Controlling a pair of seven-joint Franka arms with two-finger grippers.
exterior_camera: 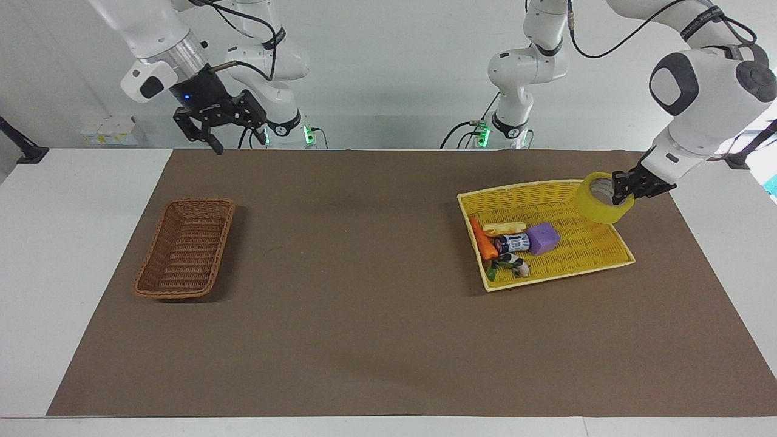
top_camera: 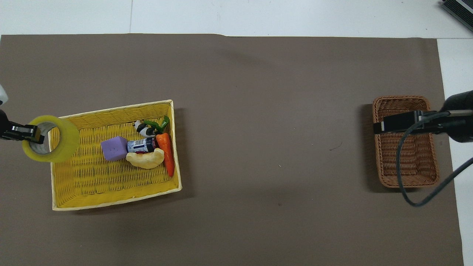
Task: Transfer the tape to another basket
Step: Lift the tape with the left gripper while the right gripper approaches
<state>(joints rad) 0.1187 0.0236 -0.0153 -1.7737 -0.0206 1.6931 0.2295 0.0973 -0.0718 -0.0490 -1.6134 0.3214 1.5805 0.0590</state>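
Tape [exterior_camera: 601, 199] tilted in left claw [exterior_camera: 619, 187] (hole sideways-up)

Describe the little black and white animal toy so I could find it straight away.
Start at the big yellow basket at the left arm's end of the table. Several small things lie bunched at its end toward the middle of the table; the cow figurine is the one farthest from the robots, beside the carrot's green leaves. It alone is black and white; its neighbours are orange, purple and pale yellow.

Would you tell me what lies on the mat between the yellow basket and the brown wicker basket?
Nothing: between the yellow basket and the brown wicker basket only bare brown mat shows, in both views.
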